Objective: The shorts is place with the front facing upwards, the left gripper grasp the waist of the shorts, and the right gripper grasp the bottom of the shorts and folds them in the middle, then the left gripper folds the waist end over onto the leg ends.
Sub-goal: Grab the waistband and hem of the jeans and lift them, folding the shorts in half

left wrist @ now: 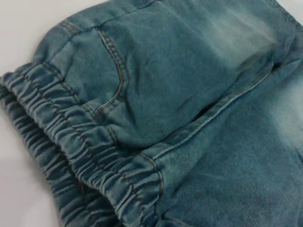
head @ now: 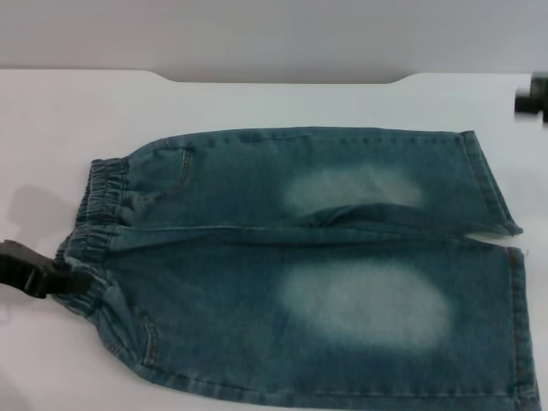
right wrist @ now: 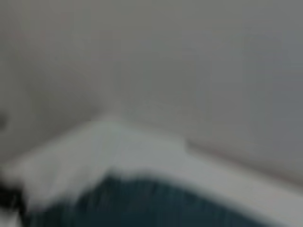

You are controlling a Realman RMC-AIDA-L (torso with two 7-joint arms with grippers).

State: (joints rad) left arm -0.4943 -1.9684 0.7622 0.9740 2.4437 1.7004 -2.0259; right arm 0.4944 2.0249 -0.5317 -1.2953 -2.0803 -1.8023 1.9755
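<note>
**Denim shorts lie flat as left gripper meets the waistband**

Blue-green denim shorts (head: 317,265) fill the near part of a white table (head: 51,120), spread flat with two pale faded thigh patches facing up. A grey wall (head: 274,34) rises behind the table's far edge. The gathered elastic waist (head: 98,231) lies toward the robot's left, and the hemmed leg ends (head: 505,257) toward its right, parted by a slit between the two legs. A curved pocket seam (left wrist: 116,71) sits just beside the waistband in the left wrist view.

Low at the table's left edge, the left gripper (head: 73,281) reaches in sideways, its black jaw touching the waistband's near corner; whether it pinches the cloth cannot be told. The right gripper (head: 533,98) hangs at the far right edge, well apart from the shorts, its jaw state impossible to tell.
</note>
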